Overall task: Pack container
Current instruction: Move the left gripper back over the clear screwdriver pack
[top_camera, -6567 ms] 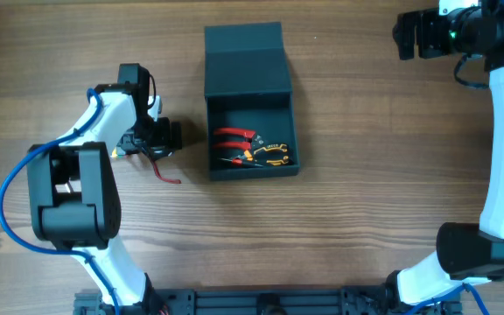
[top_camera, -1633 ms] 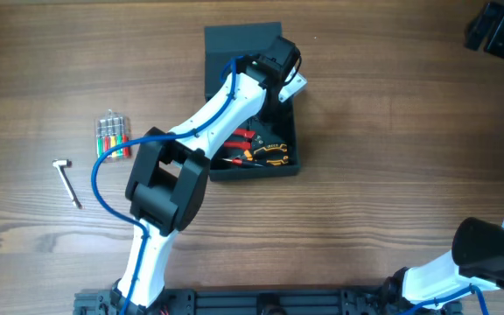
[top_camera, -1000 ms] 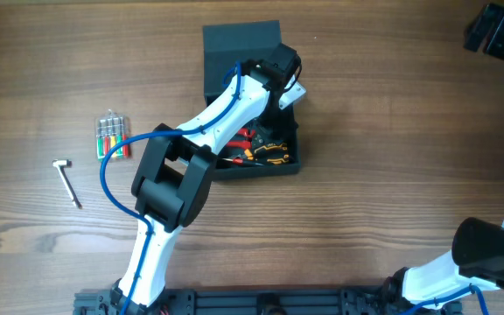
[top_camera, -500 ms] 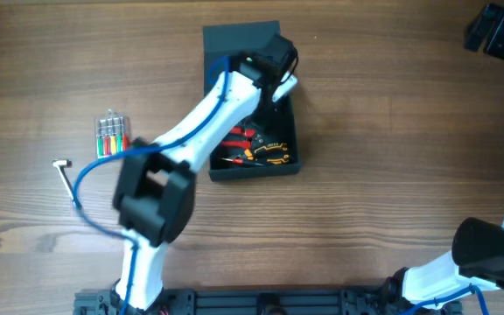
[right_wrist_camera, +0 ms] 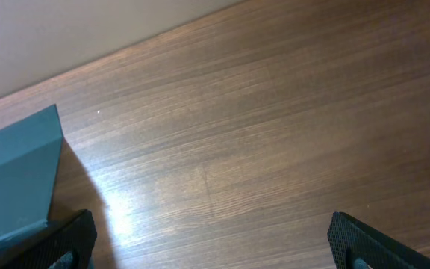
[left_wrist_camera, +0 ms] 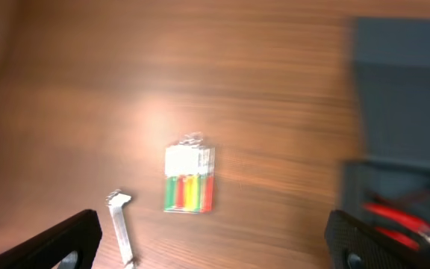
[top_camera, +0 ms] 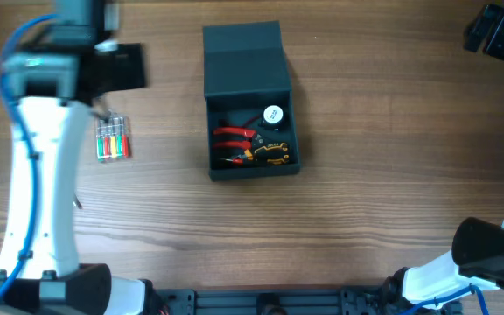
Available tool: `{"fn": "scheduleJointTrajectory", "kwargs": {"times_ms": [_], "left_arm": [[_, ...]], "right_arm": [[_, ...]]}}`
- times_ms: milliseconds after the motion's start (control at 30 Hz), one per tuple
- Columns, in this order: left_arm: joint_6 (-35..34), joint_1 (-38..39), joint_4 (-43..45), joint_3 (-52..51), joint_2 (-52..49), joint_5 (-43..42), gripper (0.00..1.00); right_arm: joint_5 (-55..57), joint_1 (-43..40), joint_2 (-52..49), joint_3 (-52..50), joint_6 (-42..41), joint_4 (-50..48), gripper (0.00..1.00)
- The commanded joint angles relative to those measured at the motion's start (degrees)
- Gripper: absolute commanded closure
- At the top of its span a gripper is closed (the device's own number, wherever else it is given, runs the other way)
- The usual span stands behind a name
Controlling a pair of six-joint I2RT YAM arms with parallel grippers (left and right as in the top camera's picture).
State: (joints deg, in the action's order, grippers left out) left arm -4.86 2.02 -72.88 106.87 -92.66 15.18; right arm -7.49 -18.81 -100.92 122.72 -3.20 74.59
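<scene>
**While both grippers gape empty, the container lies open mid-table**

Because its flap lid is folded flat away from the robot, the container (top_camera: 246, 61) stretches into a long rectangle running near to far. The lid sits at the far end, the open compartment at the near end, and the hinge crosses left to right between them. It lies about midway between the table's left and right sides, in the far half, nearly square to the wooden table (top_camera: 383, 201). Box and lid are the same dark teal-grey, matte and plain.

Inside the compartment lie red-handled pliers (top_camera: 233, 134), a yellow-and-black tool (top_camera: 271, 153) just nearer, and a round white object (top_camera: 272, 114) by the far right corner.

Left gripper (left_wrist_camera: 213, 243) hangs high over the far left of the table, well apart from the container. Its fingers are spread as wide as they go, with nothing between them. Below it lie a clear pack of coloured bits (left_wrist_camera: 189, 179) and a small bent metal key (left_wrist_camera: 122, 224).

Right gripper (right_wrist_camera: 215, 243) sits at the far right, equally wide and empty, with a corner of the lid showing at the left of its view.
</scene>
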Motion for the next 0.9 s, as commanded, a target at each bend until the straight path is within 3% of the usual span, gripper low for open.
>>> {"fn": "scheduleJointTrajectory", "kwargs": {"times_ms": [0, 133, 467, 700, 867], "left_arm": [[-6.05, -9.29, -0.13, -2.16, -1.92, -2.29, 0.0], [-6.36, -14.58, 4.22, -8.9, -2.4, -9.75, 0.01], [-4.74, -15.8, 21.42, -33.35, -4.81, -10.4, 0.0], [5.25, -15.8, 28.68, -37.51, -9.51, -12.79, 0.0], [7.56, -15.93, 32.5, -37.51, -12.17, -13.29, 0.0]], "right_arm": [[-0.48, 0.24, 2.14, -0.46, 0.24, 0.04, 0.0], [-0.48, 0.24, 2.14, -0.46, 0.26, -0.11, 0.0], [-0.48, 0.24, 2.14, -0.46, 0.48, -0.28, 0.0], [-0.46, 0.24, 2.14, -0.46, 1.73, 0.57, 0.0], [-0.46, 0.24, 2.14, -0.46, 1.73, 0.55, 0.0]]}}
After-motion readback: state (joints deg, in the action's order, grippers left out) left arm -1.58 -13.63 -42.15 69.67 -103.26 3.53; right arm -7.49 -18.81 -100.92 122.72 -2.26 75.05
